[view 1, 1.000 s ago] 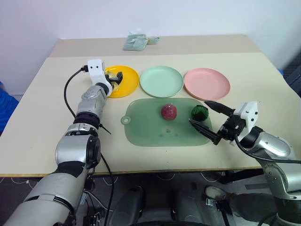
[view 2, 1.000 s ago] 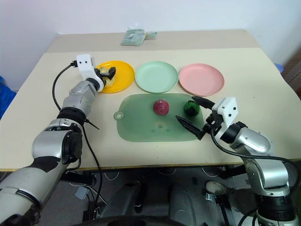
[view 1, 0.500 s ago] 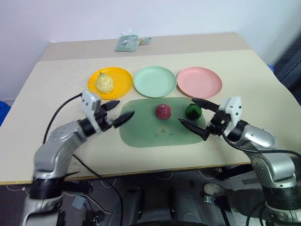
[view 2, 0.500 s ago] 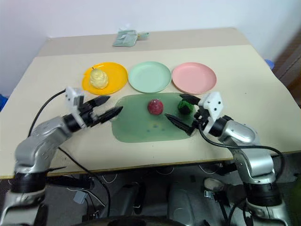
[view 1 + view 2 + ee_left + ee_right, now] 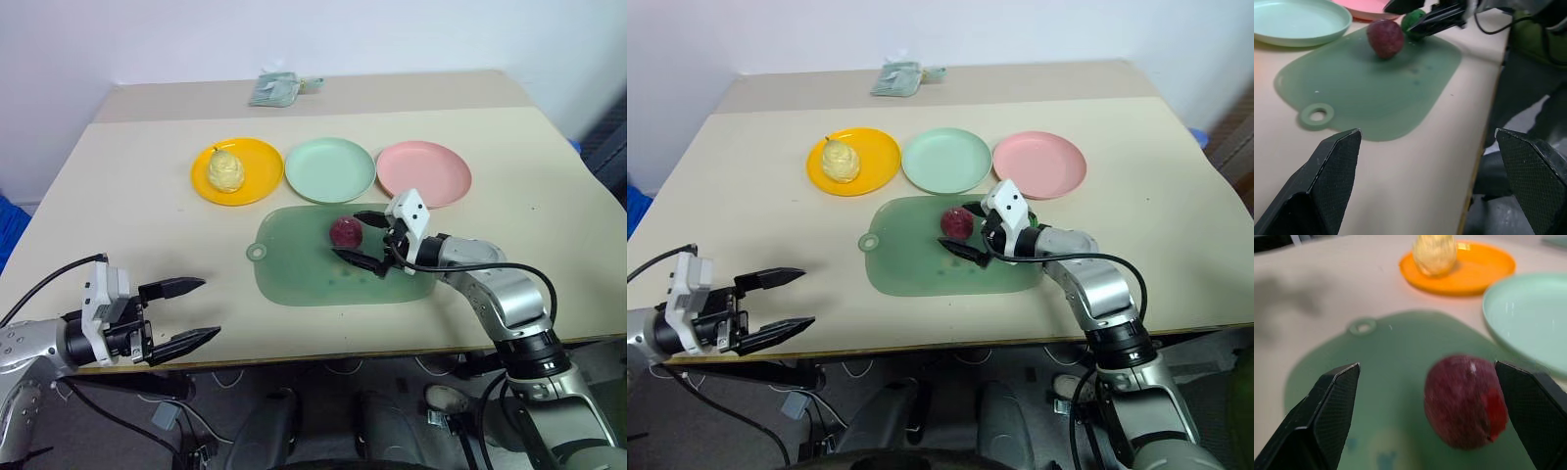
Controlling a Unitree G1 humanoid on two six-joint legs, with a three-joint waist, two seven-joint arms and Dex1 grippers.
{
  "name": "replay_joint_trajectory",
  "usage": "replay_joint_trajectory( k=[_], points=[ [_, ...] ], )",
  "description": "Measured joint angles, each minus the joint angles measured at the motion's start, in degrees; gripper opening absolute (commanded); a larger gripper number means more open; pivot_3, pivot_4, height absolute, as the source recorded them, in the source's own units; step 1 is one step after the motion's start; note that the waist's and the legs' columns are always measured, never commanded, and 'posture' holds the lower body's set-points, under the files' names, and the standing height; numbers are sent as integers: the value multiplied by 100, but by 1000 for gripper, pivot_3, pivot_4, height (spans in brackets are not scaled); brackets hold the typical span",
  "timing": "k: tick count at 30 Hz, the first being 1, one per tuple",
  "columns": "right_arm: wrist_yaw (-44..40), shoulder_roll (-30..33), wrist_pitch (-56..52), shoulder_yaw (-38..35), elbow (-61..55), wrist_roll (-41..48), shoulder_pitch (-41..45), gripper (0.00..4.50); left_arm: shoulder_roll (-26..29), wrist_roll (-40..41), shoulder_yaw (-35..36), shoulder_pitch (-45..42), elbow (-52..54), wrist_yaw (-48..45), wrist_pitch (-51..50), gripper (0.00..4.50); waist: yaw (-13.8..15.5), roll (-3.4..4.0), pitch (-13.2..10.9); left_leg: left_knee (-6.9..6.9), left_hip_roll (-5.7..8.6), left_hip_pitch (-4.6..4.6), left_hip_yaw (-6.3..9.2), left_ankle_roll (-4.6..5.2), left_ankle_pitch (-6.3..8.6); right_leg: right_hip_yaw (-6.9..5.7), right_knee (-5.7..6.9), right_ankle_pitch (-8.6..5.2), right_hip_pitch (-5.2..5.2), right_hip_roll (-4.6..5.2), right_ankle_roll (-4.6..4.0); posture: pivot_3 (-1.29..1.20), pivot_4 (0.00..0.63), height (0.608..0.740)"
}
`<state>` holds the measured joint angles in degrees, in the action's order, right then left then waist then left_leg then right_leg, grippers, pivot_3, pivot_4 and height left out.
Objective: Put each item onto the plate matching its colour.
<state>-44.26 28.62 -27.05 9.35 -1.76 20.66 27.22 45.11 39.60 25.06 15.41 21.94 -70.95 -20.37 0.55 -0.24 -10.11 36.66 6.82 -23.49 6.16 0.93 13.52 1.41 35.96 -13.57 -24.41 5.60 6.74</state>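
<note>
The pale yellow pear-shaped item [image 5: 224, 169] sits on the orange-yellow plate [image 5: 263, 164]. Beside that plate are the mint green plate [image 5: 330, 168] and the pink plate [image 5: 423, 173], both bare. The maroon round item [image 5: 345, 232] lies on the green mat. My right gripper [image 5: 347, 234] is open, with a fingertip on either side of the maroon item and a gap still showing. The dark green round item [image 5: 1411, 20] lies just behind that gripper. My left gripper [image 5: 210, 307] is open and empty, low at the table's front left edge.
A translucent green mat [image 5: 304, 269] with a holed tab lies in front of the plates. A folded greenish bundle [image 5: 279, 90] rests at the table's far edge. The table's front edge runs just past the left gripper.
The left gripper has drawn back from the orange-yellow plate to the front left edge, leaving the pear-shaped item on the plate. The right gripper has moved left from the dark green item to the maroon one.
</note>
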Motion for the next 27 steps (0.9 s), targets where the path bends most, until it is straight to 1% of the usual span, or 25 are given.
replay_joint_trajectory(
  k=[9,16,23,27],
  points=[
    [1,-327,234,130,887,-517,371,4500,-57,18,88,121,196,45,180,4473,-18,1,0,-19,-1,1,-1,-5,-4,0,3,1,-1,-2,1,0,150,740],
    [3,-717,442,130,1159,-685,508,4500,-193,53,72,121,303,250,186,4473,-44,1,0,-31,-1,1,-1,-12,-9,1,3,3,-2,-4,3,0,150,740],
    [-31,-907,388,130,1196,-689,671,4500,-272,53,39,203,375,352,186,4473,-62,0,0,-48,-4,6,1,-23,-16,0,5,5,-5,-5,4,0,150,740],
    [-70,-991,389,153,1326,-722,738,4500,-293,53,28,239,427,409,185,4473,-118,0,0,-51,-4,6,1,-23,-16,0,5,5,-6,-5,4,0,150,740]
  ],
)
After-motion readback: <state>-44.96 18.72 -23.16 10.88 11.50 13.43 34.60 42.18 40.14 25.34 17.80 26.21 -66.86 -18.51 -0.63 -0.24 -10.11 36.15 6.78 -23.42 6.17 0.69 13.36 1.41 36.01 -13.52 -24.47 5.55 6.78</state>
